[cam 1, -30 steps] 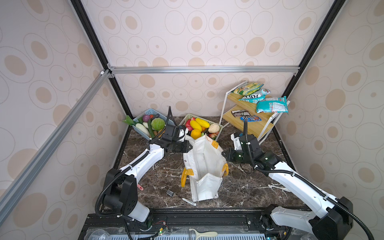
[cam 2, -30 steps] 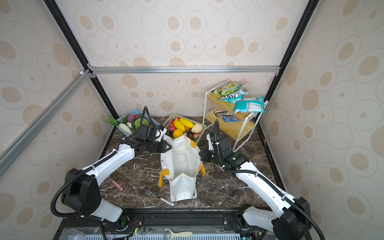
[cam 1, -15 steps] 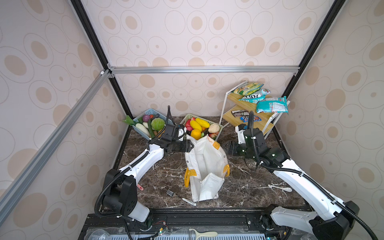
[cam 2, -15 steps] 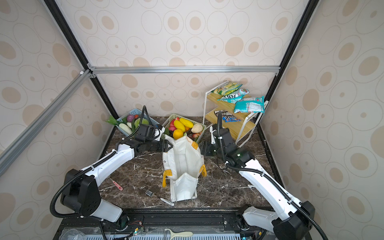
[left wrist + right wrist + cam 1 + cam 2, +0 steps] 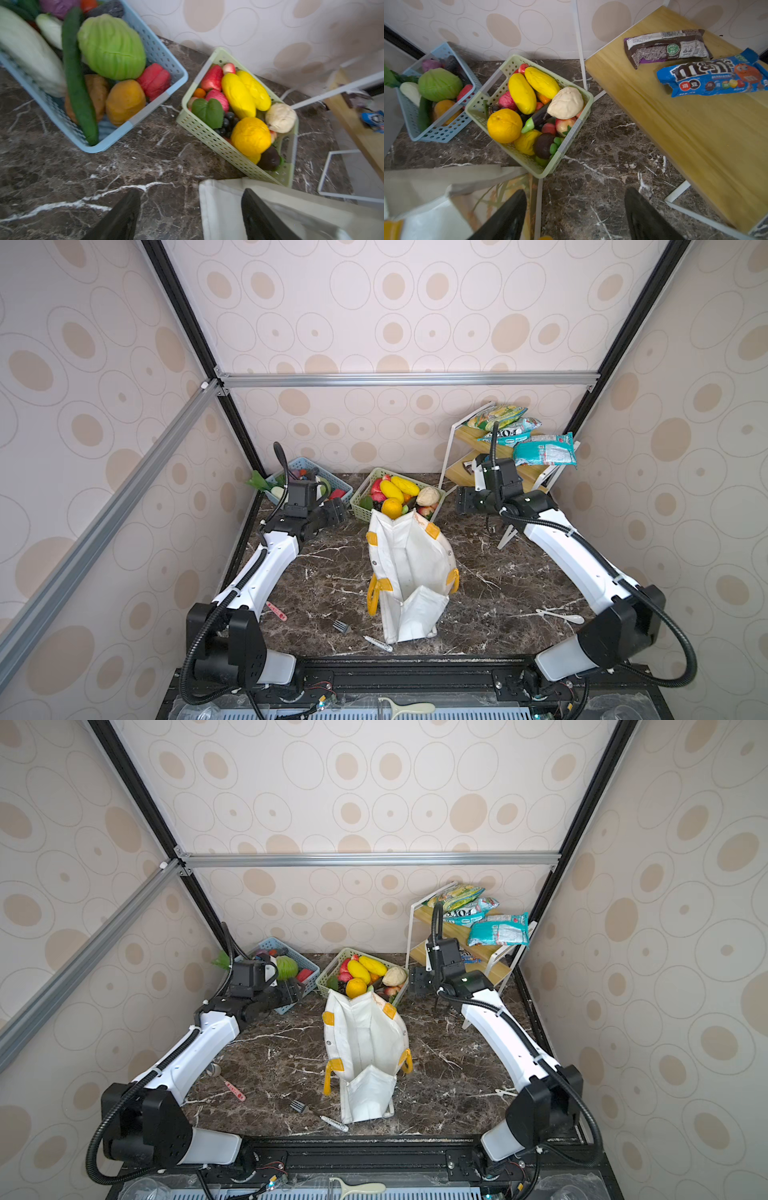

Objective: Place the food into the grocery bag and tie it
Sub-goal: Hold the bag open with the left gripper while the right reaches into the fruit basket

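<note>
Left gripper [image 5: 191, 192], right gripper [image 5: 575, 192] wide, empty. White canvas tote bag [image 5: 409, 572] unheld; soft mouth may sag shut.

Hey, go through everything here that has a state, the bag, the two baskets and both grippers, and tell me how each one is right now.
grocery bag, standing upright, mouth open, handles untied
left gripper, open, holding nothing
right gripper, open, holding nothing
blue basket, heaped full
green basket, heaped full
</note>
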{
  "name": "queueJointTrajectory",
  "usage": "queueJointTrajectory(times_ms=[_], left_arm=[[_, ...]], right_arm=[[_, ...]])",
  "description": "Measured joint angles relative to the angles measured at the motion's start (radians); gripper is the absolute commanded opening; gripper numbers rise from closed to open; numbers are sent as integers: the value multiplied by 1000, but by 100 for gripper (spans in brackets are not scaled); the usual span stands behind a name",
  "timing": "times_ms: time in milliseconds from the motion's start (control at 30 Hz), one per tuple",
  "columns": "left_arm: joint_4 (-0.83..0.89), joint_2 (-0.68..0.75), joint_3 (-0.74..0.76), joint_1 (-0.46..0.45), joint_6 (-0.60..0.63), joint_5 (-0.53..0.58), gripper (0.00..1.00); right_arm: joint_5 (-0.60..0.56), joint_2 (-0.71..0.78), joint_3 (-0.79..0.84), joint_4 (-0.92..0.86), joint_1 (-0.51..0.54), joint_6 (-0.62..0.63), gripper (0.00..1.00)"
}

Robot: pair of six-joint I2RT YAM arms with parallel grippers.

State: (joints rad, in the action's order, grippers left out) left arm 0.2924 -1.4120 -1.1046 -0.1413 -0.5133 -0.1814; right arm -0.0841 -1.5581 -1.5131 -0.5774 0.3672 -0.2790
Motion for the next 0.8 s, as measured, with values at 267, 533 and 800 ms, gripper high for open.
queueJointTrajectory(times_ms=[267, 533, 800], left_arm=[[-80, -40, 188, 0, -49, 28, 75], [-106, -39, 229, 0, -60, 26, 75], [-103, -21, 225, -1, -54, -105, 78]], right_arm=[[-6, -133, -31, 47, -21, -3, 77], [140, -246, -76, 113, -20, 10, 76], [175, -437, -242, 103, -13, 42, 78]])
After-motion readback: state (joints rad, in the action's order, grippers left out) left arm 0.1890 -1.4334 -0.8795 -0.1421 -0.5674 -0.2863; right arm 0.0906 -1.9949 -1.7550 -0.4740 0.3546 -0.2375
